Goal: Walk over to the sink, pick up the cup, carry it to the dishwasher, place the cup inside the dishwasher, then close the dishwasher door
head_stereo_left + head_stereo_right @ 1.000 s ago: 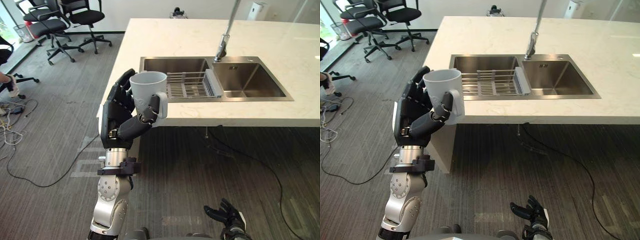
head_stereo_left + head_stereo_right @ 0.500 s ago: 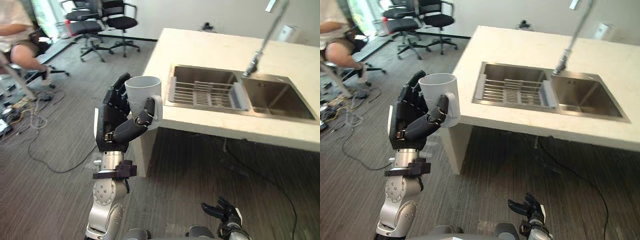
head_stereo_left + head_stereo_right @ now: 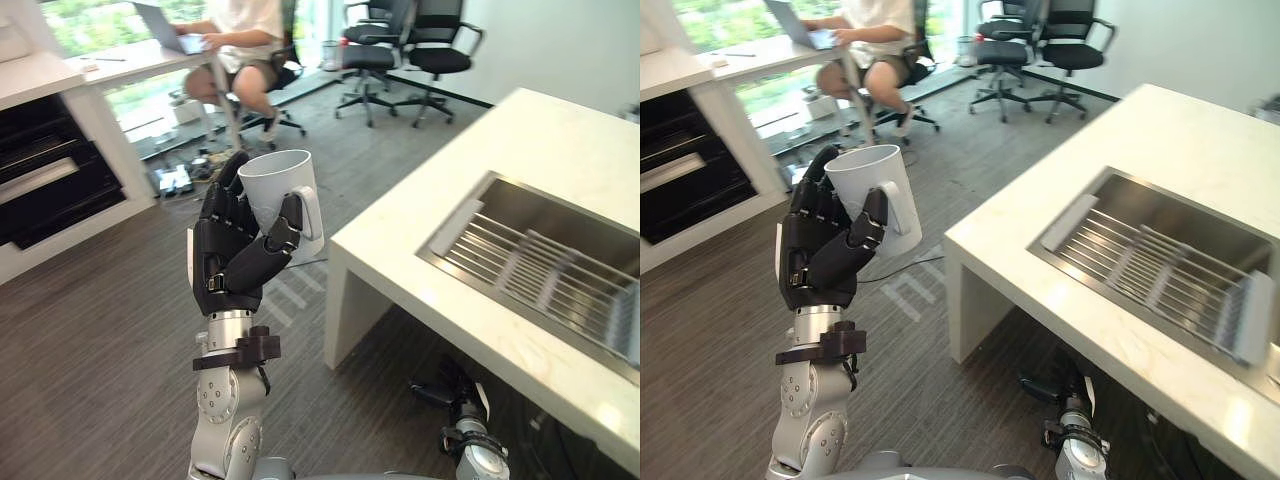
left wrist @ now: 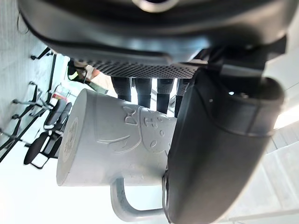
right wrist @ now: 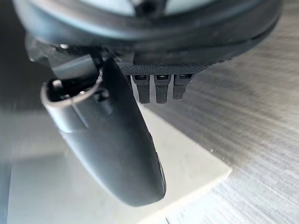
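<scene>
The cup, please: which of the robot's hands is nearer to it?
Left. The left hand is curled round the cup, holding it raised; the right hand hangs low by the floor, well below and apart from it.

Legible text, labels, brands, numbers, signs: none.

Item 1, cup (image 4: 107, 144): raised relief motif on the outer wall beside the handle. It looks pictorial, and no letters or digits can be made out in it.

Item 2, floor marking (image 3: 902, 292): pale strokes on the grey carpet near the corner of the worktop (image 3: 1160, 150). They are too blurred to be read as characters.
</scene>
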Robot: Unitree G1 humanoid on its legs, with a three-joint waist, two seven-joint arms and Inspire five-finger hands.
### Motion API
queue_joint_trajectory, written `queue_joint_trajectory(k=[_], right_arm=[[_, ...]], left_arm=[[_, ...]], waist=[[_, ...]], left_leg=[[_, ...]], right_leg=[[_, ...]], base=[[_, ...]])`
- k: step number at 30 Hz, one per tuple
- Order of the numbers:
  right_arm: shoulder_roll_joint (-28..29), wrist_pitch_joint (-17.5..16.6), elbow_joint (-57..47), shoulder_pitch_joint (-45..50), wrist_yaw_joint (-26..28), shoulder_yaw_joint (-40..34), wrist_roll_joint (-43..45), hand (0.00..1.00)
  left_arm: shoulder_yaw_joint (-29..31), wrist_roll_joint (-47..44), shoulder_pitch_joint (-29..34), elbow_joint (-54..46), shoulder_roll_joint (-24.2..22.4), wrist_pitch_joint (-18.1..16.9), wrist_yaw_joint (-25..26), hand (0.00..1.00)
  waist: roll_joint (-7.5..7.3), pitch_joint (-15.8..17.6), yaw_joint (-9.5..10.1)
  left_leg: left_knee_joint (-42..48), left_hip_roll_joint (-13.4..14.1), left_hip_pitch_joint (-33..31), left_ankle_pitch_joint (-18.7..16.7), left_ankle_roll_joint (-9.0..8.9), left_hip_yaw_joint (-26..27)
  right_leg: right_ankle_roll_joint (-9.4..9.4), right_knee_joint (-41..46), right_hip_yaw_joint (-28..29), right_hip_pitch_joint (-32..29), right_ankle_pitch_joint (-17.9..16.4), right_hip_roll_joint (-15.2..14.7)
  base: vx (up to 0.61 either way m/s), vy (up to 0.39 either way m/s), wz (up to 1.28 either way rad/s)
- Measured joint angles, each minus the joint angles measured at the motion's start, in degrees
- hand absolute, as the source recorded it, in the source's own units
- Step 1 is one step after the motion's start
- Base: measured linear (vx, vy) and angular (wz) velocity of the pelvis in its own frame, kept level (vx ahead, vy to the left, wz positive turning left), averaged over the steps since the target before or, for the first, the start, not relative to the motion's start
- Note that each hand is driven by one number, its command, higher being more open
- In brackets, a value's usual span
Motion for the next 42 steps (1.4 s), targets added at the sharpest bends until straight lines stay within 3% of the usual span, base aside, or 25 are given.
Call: queue_joint_trajectory(k=[2, 7, 10, 11, 13, 14, 16, 18, 19, 20, 21, 23, 26, 35, 42], right_arm=[[-0.24, -0.05, 3.59, -1.06, -0.01, -1.92, 0.02, 0.90], [-0.30, 0.13, 9.95, -4.26, 0.43, -2.32, -0.01, 0.90], [-0.23, 0.97, 10.96, -3.93, 1.13, -2.30, -0.52, 0.90], [-0.26, 1.24, 10.99, -3.85, 1.36, -2.20, -0.59, 0.90], [-0.17, 1.42, 11.00, -3.60, 1.34, -2.06, -0.63, 0.90], [-0.14, 1.41, 10.40, -2.88, 1.35, -1.36, -0.76, 0.90], [0.28, 1.39, 8.31, -1.52, 1.69, 0.19, -1.69, 0.90], [0.75, 1.37, 7.79, -1.20, 1.92, 1.21, -1.86, 0.90], [1.13, 1.38, 6.78, -0.71, 1.90, 2.24, -1.86, 0.90], [1.69, 1.37, 5.52, -0.13, 1.95, 2.72, -1.85, 0.90], [1.78, 1.38, 4.64, -0.01, 2.02, 3.32, -1.81, 0.90], [1.77, 1.39, 2.70, 0.30, 1.89, 4.24, -1.76, 0.90], [1.89, 1.35, 0.41, -0.98, 1.81, 4.78, -1.79, 0.90], [2.05, 1.39, 0.01, -1.44, 1.19, 6.71, -6.01, 0.90], [1.25, 1.91, 3.90, -1.45, 1.19, 8.72, -12.07, 0.90]], left_arm=[[-0.63, 0.00, -0.21, 0.22, 1.35, -0.03, -0.16, 0.30], [-0.53, -0.04, -0.33, 4.55, 3.79, 0.41, -1.16, 0.30], [-2.12, 0.05, -0.24, 5.47, 4.61, 2.46, -2.70, 0.30], [-2.67, 0.09, -0.28, 5.12, 5.44, 2.61, -3.58, 0.30], [-3.01, 0.22, -0.29, 4.65, 5.97, 3.36, -4.29, 0.30], [-3.03, 0.25, -0.31, 4.50, 5.61, 3.34, -4.55, 0.30], [-2.40, 0.25, -0.38, 3.84, 5.06, 3.17, -4.61, 0.30], [-2.03, 0.16, -0.31, 3.14, 5.17, 3.12, -4.58, 0.30], [-1.77, 0.15, -0.21, 2.06, 5.23, 3.11, -4.58, 0.30], [-1.41, 0.15, -0.21, 1.26, 5.21, 2.95, -4.58, 0.30], [-1.31, 0.12, -0.13, 1.16, 4.23, 2.77, -4.58, 0.30], [-1.54, 0.01, 0.01, 0.81, 2.64, 2.72, -4.86, 0.30], [-1.33, -0.25, 0.05, 0.73, 1.20, 2.44, -4.85, 0.30], [-1.31, -1.23, 0.23, 4.75, 1.93, 2.24, -4.86, 0.30], [-1.23, -1.17, 1.11, 7.31, 4.27, 2.36, -4.88, 0.30]], waist=[[-0.24, -0.08, -0.07], [-1.01, -0.07, 0.14], [-2.63, 0.94, -0.53], [-3.61, 1.40, -1.00], [-3.52, 1.46, -1.77], [-3.21, 1.33, -1.97], [-3.28, 1.19, -1.87], [-3.88, 0.76, -1.79], [-4.60, 0.41, -1.36], [-5.49, -0.06, -0.48], [-4.22, -0.65, -0.19], [-2.79, -1.55, 0.38], [-2.93, -1.52, 1.42], [-3.52, -1.79, 1.84], [-4.01, -2.10, 1.46]], left_leg=[[-2.55, -0.99, 0.48, 1.30, 0.51, 5.32], [-6.90, -5.72, 2.29, 2.96, 1.51, 2.94], [-8.80, -8.78, 5.14, 2.89, 2.46, 0.25], [-8.94, -10.09, 6.09, 2.68, 3.18, -1.62], [-9.76, -10.60, 7.04, 2.81, 3.94, -4.95], [-10.26, -10.95, 7.36, 2.49, 4.80, -7.71], [-10.03, -11.74, 7.49, 2.14, 4.89, -11.92], [-8.66, -12.63, 6.93, 1.79, 3.69, -15.26], [-7.03, -13.80, 6.32, 0.72, 3.35, -17.17], [-5.27, -14.74, 5.63, -0.40, 2.87, -18.14], [-1.84, -14.02, 3.75, -2.23, 1.36, -19.99], [-0.48, -11.87, 2.51, -2.82, 0.37, -19.56], [-2.17, -10.31, 3.79, -2.88, 0.26, -19.53], [-4.74, -10.32, 6.29, -2.49, 0.76, -18.26], [-9.89, -10.43, 7.30, 1.17, 0.55, -18.76]], right_leg=[[-0.09, -1.84, -2.49, 1.40, -0.05, -1.47], [-0.23, -0.76, -2.89, 2.49, -0.12, -4.18], [0.43, 14.35, -3.07, -1.51, 0.39, -7.36], [-0.68, 21.68, -1.66, -4.12, 2.82, -8.33], [-2.87, 29.51, 1.74, -8.06, 8.28, -7.26], [-2.79, 31.78, 5.18, -10.45, 3.93, -5.51], [-1.80, 27.61, 12.38, -13.64, -1.24, -1.93], [-1.21, 18.78, 18.66, -13.84, -2.38, 0.08], [-0.77, 11.89, 19.41, -13.25, -1.02, -1.08], [-0.59, 7.47, 18.80, -12.81, 1.71, -2.23], [0.59, 5.51, 16.51, -11.35, 0.71, -2.37], [-0.19, 2.68, 12.75, -9.54, 1.30, -1.52], [-0.84, 0.57, 11.35, -7.52, 1.75, -0.47], [-0.63, -4.14, 12.62, -4.36, 3.82, -0.53], [-1.32, -6.83, 12.48, -4.34, 5.66, -0.58]], base=[[0.09, 0.063, 1.20], [0.05, 0.065, 0.44], [0.03, 0.101, 0.53], [0.07, 0.093, 0.88], [0.09, 0.043, 0.96], [0.12, 0.009, 1.16], [0.11, -0.014, 1.13], [0.11, -0.060, 1.10], [0.15, -0.101, 1.13], [0.22, -0.196, 1.04], [0.19, -0.172, 0.85], [0.20, -0.141, 0.85], [0.12, -0.098, 0.26], [0.01, 0.012, -0.07], [-0.06, -0.051, 0.02]])
